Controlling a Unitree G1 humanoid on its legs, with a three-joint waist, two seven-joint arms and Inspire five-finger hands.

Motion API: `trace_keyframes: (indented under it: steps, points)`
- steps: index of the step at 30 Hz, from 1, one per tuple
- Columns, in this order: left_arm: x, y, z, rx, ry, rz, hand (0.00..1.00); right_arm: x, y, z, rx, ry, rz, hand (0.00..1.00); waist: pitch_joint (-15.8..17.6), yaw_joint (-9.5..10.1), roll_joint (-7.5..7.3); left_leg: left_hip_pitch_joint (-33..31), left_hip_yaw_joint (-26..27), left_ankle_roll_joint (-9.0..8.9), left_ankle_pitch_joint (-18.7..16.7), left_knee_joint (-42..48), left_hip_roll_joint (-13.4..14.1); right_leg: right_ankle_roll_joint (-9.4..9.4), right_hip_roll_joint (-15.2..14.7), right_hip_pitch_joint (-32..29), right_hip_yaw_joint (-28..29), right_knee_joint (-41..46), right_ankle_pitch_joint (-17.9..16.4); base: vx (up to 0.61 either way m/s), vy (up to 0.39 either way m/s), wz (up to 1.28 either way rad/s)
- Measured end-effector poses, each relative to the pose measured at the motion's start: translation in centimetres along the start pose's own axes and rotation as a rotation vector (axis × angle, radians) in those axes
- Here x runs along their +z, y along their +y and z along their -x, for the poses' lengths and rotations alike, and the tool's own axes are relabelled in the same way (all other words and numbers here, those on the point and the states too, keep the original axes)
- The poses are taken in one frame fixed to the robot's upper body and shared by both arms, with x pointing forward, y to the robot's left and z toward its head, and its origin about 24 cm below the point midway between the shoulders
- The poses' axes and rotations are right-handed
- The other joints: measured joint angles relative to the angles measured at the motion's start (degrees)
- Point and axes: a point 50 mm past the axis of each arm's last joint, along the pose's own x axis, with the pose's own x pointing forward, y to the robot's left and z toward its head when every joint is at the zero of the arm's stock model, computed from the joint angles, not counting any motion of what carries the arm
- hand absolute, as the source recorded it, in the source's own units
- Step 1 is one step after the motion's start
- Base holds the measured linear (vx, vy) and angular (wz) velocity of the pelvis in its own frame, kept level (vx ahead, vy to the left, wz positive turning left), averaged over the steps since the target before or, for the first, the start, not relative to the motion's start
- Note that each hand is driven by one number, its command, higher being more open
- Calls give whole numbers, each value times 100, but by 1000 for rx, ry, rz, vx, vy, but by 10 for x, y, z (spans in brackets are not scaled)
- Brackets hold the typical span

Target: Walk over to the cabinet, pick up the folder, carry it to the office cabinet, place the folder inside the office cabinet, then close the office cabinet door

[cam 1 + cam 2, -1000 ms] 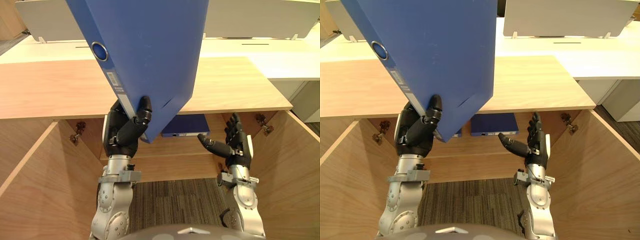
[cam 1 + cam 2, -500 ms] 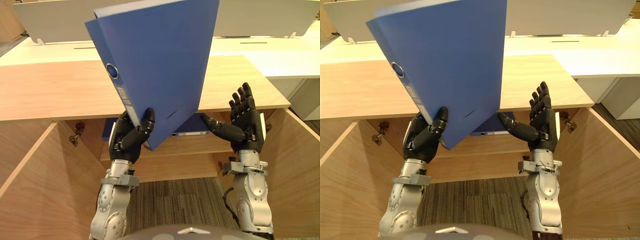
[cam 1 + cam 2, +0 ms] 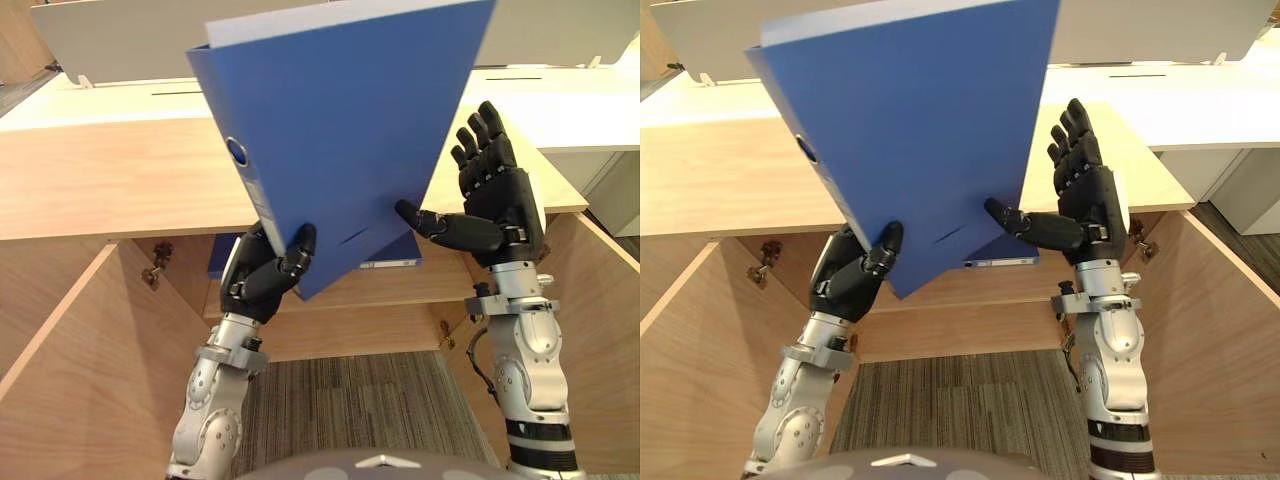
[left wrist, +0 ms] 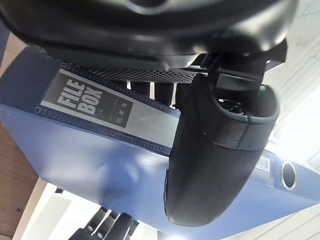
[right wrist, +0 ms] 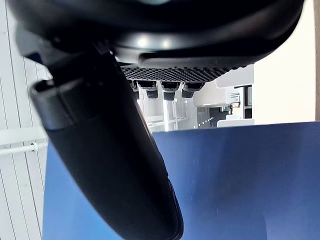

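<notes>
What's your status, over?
Left hand shut on folder, held up tilted. Right hand open beside it. Cabinet open; two other folders lie inside.

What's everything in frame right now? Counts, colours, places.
folder: 1, blue, held tilted above the cabinet top
other folders: 2, blue, flat inside the cabinet
cabinet: 1, light wood, straight ahead
cabinet doors: 2, light wood, open at either side
desks: count unclear, white, behind the cabinet
carpet: 1, grey striped, between the doors
left hand: 1, dark, fingers curled round the folder's lower spine corner
right hand: 1, dark, fingers straight, thumb by the folder's cover
</notes>
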Motion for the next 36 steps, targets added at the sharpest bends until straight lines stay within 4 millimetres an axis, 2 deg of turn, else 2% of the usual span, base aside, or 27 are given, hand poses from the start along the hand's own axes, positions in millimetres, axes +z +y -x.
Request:
trace_keyframes:
  steps: [7, 8, 14, 25, 26, 30, 36]
  points:
    - [-4, 5, -3, -43, 45, -9, 0, -13, 6, -15, 118, 55, 19, 100, 7, 7, -4, -16, -30, 2, 2, 0, 1, 1, 1, -1, -35, 1, 1, 0, 0, 1]
    - [-4, 6, -3, -40, 45, -1, 0, -14, 6, -16, 123, 56, 19, 0, 7, 10, -5, -17, -35, 3, 3, 0, 0, 1, 0, 0, -42, 2, 1, 0, 0, 5]
    - [-6, 10, -3, -30, 56, 11, 0, -19, 7, -28, 169, 78, 35, 0, 16, 21, -19, -21, -73, 6, 5, 0, 0, 3, -2, 2, -83, 26, 2, 0, 0, 3]
    - [-9, 21, -4, 37, 56, 23, 0, -27, 1, -26, 198, 135, 57, 0, 18, 38, -25, -31, -109, 11, 11, 12, 2, 2, 0, 11, -104, 33, 3, -9, -2, 1]
    - [-10, 21, -4, 53, 52, 27, 100, -27, 9, -26, 236, 126, 56, 0, 18, 38, -26, -33, -110, 11, 11, 15, 2, 2, 0, 11, -104, 33, 3, 0, 0, 0]
    - [-10, 22, -4, 79, 40, 31, 100, -29, 17, -28, 225, 113, 31, 0, 14, 54, -42, -37, -121, 13, 12, 19, 1, 1, -3, 13, -112, 34, 4, 0, 0, 0]
    - [-10, 22, -4, 71, 62, -78, 100, -32, 24, -28, 217, 119, 42, 0, 14, 57, -66, -43, -134, 15, 14, 21, -2, 0, -6, 14, -120, 33, 4, 0, 0, 0]
